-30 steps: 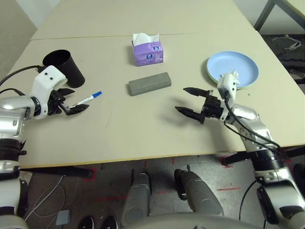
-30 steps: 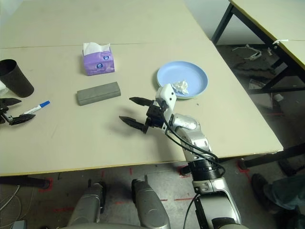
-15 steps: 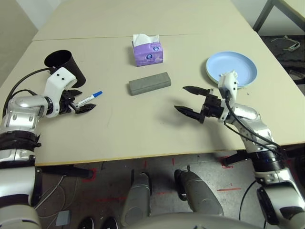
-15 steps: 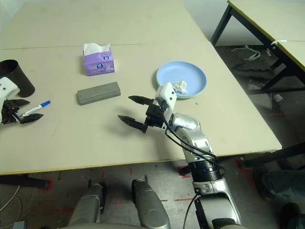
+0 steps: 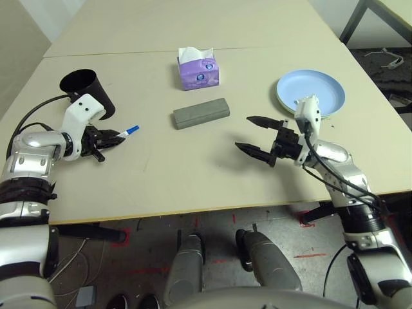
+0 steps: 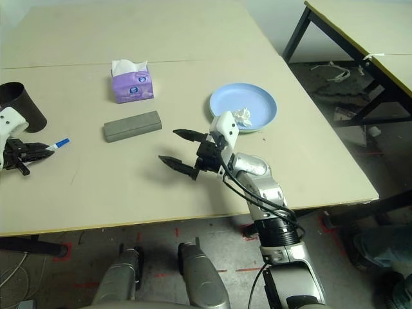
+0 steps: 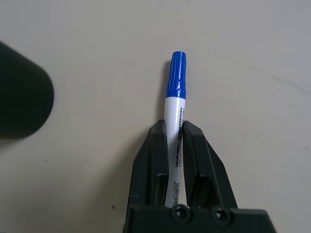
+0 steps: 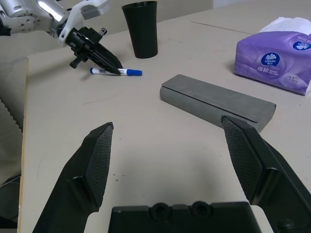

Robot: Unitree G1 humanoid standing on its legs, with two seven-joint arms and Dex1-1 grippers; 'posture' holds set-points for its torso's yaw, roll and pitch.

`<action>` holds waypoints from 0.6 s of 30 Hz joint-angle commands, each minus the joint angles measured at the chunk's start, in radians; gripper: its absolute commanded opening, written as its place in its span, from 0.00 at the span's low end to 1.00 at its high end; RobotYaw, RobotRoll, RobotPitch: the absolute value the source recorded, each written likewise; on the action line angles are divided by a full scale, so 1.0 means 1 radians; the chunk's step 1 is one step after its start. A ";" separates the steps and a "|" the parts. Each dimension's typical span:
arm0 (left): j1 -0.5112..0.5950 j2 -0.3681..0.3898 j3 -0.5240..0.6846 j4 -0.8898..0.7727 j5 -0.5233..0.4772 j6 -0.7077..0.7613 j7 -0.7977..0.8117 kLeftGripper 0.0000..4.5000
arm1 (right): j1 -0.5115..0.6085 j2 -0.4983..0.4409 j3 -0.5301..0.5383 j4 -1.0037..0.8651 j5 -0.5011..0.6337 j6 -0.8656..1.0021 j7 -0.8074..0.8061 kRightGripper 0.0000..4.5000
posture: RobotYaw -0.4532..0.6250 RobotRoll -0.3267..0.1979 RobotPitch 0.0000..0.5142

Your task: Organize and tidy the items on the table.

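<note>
The white marker with the blue cap [image 7: 175, 116] lies on the pale beige surface [image 5: 193, 174] near its left side, its barrel pinched between the two black fingers of the left end effector [image 7: 174, 133], which are closed on it; the capped end sticks out past the fingertips. Just beyond the marker stands the black cup [image 5: 87, 91], upright and apart from it. Toward the middle of the surface lies the grey oblong glasses case [image 5: 201, 112], flat and slightly angled, and behind it sits the purple tissue box [image 5: 199, 71] with a white tissue poking out of the top. To the right, a blue plate [image 6: 243, 107] rests on a green one whose edge shows beneath it, and a crumpled white tissue [image 6: 243, 116] lies on the blue plate. The right end effector [image 5: 261, 136] hovers between the case and the plates with its fingers spread wide, holding nothing.
</note>
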 commanded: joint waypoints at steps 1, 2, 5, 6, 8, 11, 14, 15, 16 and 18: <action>0.086 0.010 -0.031 -0.083 -0.032 0.033 -0.117 0.07 | 0.011 0.002 0.000 -0.004 0.005 0.002 0.001 1.00 | 0.23 0.62 0.40; 0.112 0.018 -0.020 -0.126 -0.056 0.036 -0.144 0.07 | 0.010 0.003 -0.001 -0.003 0.005 0.001 0.001 1.00 | 0.23 0.62 0.40; 0.193 0.035 0.044 -0.270 -0.153 0.045 -0.206 0.07 | 0.010 0.001 -0.003 0.007 0.004 -0.005 0.005 1.00 | 0.24 0.62 0.40; 0.213 0.033 0.078 -0.310 -0.188 0.054 -0.205 0.07 | 0.011 0.001 -0.004 0.010 0.004 -0.007 0.008 1.00 | 0.24 0.62 0.40; 0.242 0.015 0.173 -0.389 -0.285 0.093 -0.179 0.07 | 0.010 0.001 -0.005 0.015 0.006 -0.012 0.015 1.00 | 0.25 0.62 0.40; 0.272 -0.040 0.345 -0.473 -0.414 0.145 -0.075 0.07 | 0.009 0.009 -0.007 0.025 0.010 -0.019 0.019 1.00 | 0.26 0.62 0.40; 0.303 -0.100 0.471 -0.535 -0.475 0.160 0.048 0.07 | 0.008 0.017 -0.005 0.034 0.010 -0.024 0.022 1.00 | 0.28 0.62 0.40; 0.311 -0.125 0.514 -0.553 -0.490 0.158 0.101 0.07 | 0.007 0.020 -0.003 0.038 0.011 -0.027 0.026 1.00 | 0.29 0.62 0.41; 0.320 -0.148 0.552 -0.568 -0.499 0.153 0.155 0.07 | 0.007 0.022 -0.001 0.042 0.012 -0.031 0.033 1.00 | 0.29 0.62 0.41; 0.333 -0.181 0.603 -0.593 -0.506 0.138 0.237 0.07 | 0.007 0.026 0.004 0.050 0.016 -0.050 0.057 1.00 | 0.30 0.62 0.41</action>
